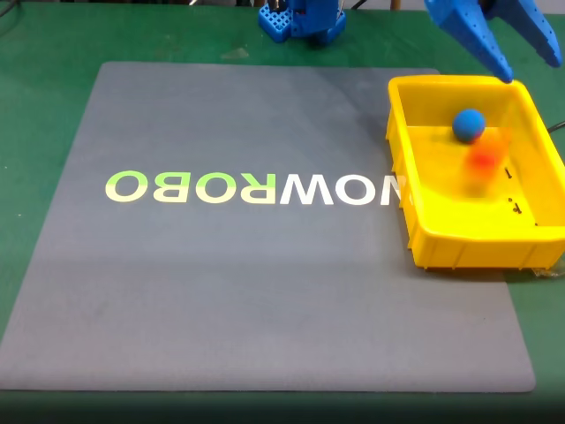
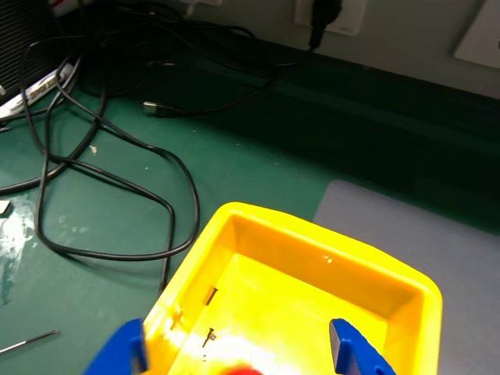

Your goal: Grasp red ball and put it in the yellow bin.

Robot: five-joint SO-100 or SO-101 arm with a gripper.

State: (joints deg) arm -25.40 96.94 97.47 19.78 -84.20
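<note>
Yellow bin [image 1: 415,159] holds two balls: one blurred red ball [image 1: 485,159], one blue ball [image 1: 469,124]; gripper [image 1: 521,53] above, fingers spread apart, empty.

- My blue end effector [image 1: 521,66] hangs with its jaws apart above the far rim of the yellow bin [image 1: 441,243], at the right edge of the grey mat [image 1: 221,283].
- Inside the bin, the red ball [image 1: 485,159] is a motion-blurred smear just beside the blue ball [image 1: 469,124].
- Green table [image 1: 44,79] surrounds the mat.
</note>
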